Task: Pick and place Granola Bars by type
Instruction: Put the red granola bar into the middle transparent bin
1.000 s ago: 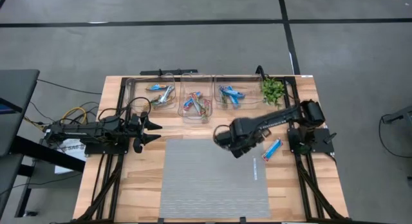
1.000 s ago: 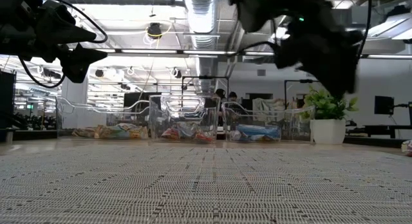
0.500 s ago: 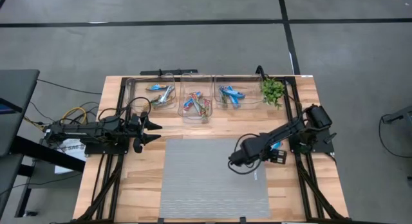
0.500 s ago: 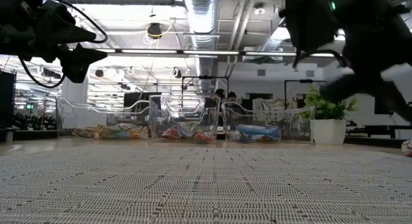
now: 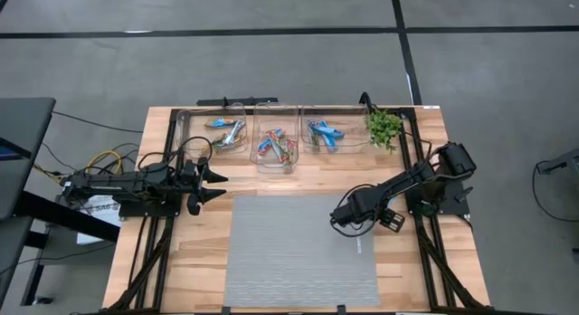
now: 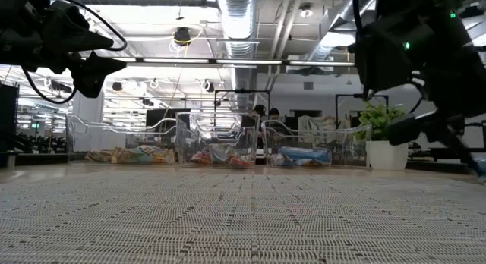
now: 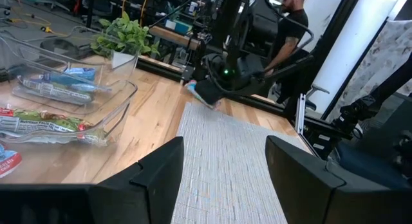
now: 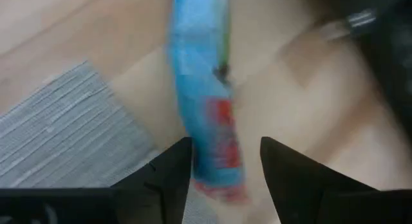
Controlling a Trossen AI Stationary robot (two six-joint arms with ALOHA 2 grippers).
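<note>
Two arms: right gripper (image 8: pixel 222 179) spread over blue bar (image 8: pixel 206 95); left gripper (image 5: pixel 217 185) parked, spread

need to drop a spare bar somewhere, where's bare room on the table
The grey woven mat is bare across its middle and left. Bare wood lies between the mat and the three clear plastic bins. It is crowded at the mat's right edge, where the open right gripper hangs over a blue wrapped granola bar.
</note>
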